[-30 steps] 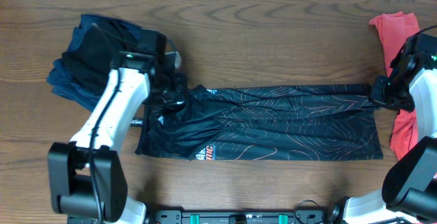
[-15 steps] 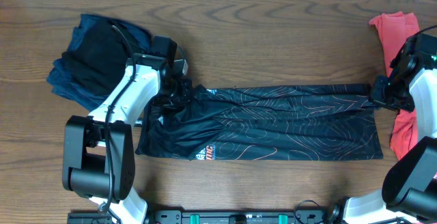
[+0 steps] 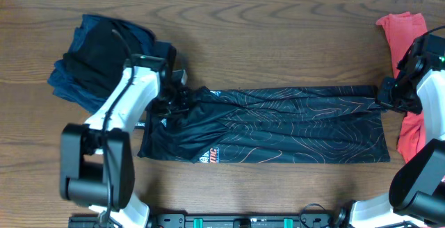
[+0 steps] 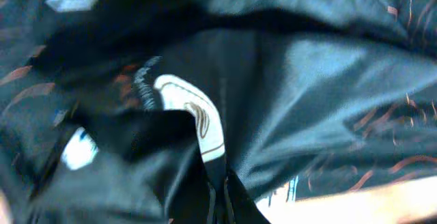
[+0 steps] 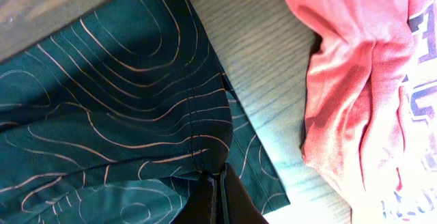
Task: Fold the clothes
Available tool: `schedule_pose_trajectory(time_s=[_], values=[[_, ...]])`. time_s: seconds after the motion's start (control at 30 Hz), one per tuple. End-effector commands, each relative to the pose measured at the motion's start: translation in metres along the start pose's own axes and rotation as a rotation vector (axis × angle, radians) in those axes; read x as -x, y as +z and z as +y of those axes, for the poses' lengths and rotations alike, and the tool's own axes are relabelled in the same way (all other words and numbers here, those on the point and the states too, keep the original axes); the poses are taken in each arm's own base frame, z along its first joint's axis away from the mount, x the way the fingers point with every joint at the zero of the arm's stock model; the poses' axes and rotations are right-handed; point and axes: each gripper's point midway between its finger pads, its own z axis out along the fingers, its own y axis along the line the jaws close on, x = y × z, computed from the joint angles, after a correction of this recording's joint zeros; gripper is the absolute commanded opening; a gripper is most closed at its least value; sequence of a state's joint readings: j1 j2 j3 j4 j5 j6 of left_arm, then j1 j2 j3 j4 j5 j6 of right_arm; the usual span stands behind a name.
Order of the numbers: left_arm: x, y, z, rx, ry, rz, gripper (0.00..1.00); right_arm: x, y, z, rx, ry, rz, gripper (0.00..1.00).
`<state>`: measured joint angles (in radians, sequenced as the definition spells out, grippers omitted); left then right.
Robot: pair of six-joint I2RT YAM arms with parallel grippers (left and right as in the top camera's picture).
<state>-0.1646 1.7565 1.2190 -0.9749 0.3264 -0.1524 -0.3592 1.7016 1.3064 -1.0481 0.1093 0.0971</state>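
Flat across the middle of the wooden tabletop [image 3: 278, 33] lies the black jersey [image 3: 278, 127], stretched out in a long band from left to right. Thin orange contour lines run over it, and a small orange, white and blue logo [image 3: 211, 156] sits near its front edge towards the left. The cloth is smooth over most of its length and bunched into creases at the left end.

The left end effector [image 3: 177, 97] is down on that bunched left end at the far corner, clenched on a fold of the jersey. Its wrist view is filled with crumpled black fabric, blurred, with a white printed patch showing and the fingers pinched together at the bottom of the picture.

The right end effector [image 3: 382, 92] is at the far right corner of the jersey, grasping it at the hem. In its wrist view the closed fingers [image 5: 218, 200] meet on the stitched edge, with bare tabletop just beside it.

Near that corner, on the right side of the tabletop, a red shirt [image 3: 403, 26] lies crumpled, partly hidden by the right arm and apart from the jersey. At the far left a pile of dark clothes [image 3: 97, 54], navy and black, sits behind the left arm.
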Motion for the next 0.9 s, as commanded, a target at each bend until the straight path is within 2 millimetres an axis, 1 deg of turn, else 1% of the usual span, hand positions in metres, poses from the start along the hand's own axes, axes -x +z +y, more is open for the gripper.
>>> schedule_pose_trajectory(time_s=[0.0, 0.13, 0.27, 0.47, 0.6, 0.77, 0.87], values=[[-0.003, -0.023, 0.007, 0.029, -0.001, -0.044, 0.06, -0.003, -0.001, -0.006, -0.025, 0.002, 0.015, 0.02], [-0.016, -0.026, 0.009, 0.039, -0.011, -0.001, 0.06, -0.013, -0.002, -0.009, -0.038, -0.001, 0.053, 0.02], [-0.024, -0.026, 0.017, 0.081, -0.022, 0.028, 0.06, -0.021, -0.003, -0.021, -0.109, 0.013, 0.082, 0.02], [-0.046, -0.029, 0.027, 0.137, -0.041, 0.113, 0.06, -0.03, -0.006, -0.032, -0.17, 0.048, 0.117, 0.02], [-0.053, -0.029, 0.029, 0.145, -0.047, 0.141, 0.06, -0.033, -0.006, -0.038, -0.184, 0.067, 0.127, 0.02], [-0.058, -0.029, 0.03, 0.149, -0.052, 0.162, 0.06, -0.034, -0.006, -0.039, -0.185, 0.074, 0.131, 0.02], [-0.064, -0.031, 0.03, 0.147, -0.058, 0.188, 0.06, -0.034, -0.006, -0.039, -0.185, 0.075, 0.131, 0.02]])
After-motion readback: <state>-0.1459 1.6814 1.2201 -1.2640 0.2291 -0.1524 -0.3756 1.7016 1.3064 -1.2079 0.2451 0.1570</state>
